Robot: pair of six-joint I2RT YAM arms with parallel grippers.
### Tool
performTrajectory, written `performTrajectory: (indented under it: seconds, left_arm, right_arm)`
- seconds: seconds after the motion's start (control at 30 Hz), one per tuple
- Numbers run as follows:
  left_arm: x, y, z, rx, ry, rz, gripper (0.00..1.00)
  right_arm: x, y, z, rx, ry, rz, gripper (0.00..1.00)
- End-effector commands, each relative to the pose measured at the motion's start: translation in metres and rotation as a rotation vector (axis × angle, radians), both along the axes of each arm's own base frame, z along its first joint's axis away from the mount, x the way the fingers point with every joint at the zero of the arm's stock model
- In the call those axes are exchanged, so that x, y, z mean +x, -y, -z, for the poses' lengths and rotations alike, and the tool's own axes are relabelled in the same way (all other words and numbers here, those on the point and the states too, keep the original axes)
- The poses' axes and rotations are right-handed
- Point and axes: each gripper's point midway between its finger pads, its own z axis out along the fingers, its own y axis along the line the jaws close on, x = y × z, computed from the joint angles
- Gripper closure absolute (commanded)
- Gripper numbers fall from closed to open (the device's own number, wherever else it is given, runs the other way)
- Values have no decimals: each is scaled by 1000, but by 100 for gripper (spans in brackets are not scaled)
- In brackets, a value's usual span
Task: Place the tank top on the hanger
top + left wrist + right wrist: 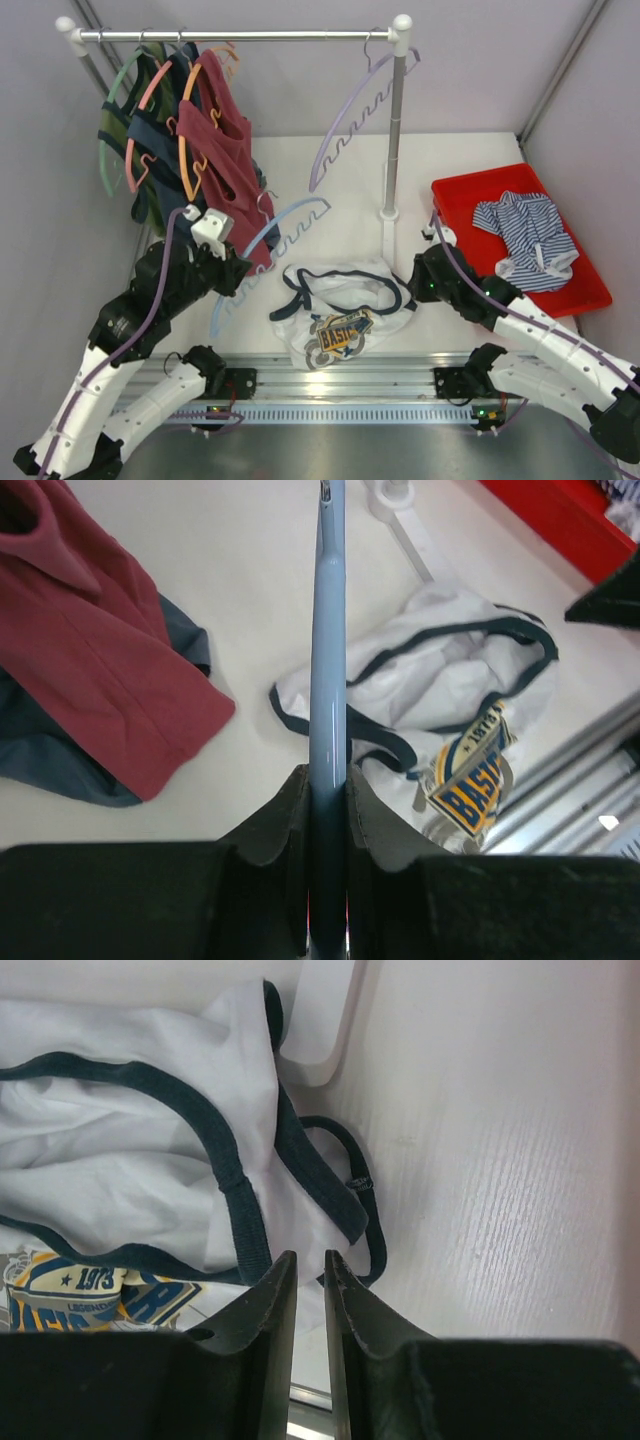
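Tank top (340, 310) lies crumpled on the table (330, 170) between both arms. The left gripper (327, 780) clamps the hanger (328, 660); the right gripper (308, 1260) sits nearly closed at the navy trim (330, 1185), hold unclear. Such a thin pinch may slip when lifted.

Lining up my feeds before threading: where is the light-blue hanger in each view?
Top external: the hanger slants left of centre, gripped by the left claw.
Left wrist: edge-on, running up the middle from the claw.
Right wrist: not in it.
Shared landmark: the tank top, in all three.
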Motion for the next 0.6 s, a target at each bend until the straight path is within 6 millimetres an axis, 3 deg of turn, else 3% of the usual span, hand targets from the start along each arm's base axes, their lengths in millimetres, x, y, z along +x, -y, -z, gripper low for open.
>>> performTrajectory:
  seconds: [0.0,0.27,0.57]
  left_arm:
    - [-26,14,-3,-55,-8,143,100]
    - [-54,33,-7,-103,-66,311,100]
    - [-65,46,-6,-112,-108,402,100]
  right_arm:
    - [0,-2,0,32,4,0,82]
    - [-2,-18,-6,62,19,-67,78]
    - [-7,-34,-9,-48,62,-117,71]
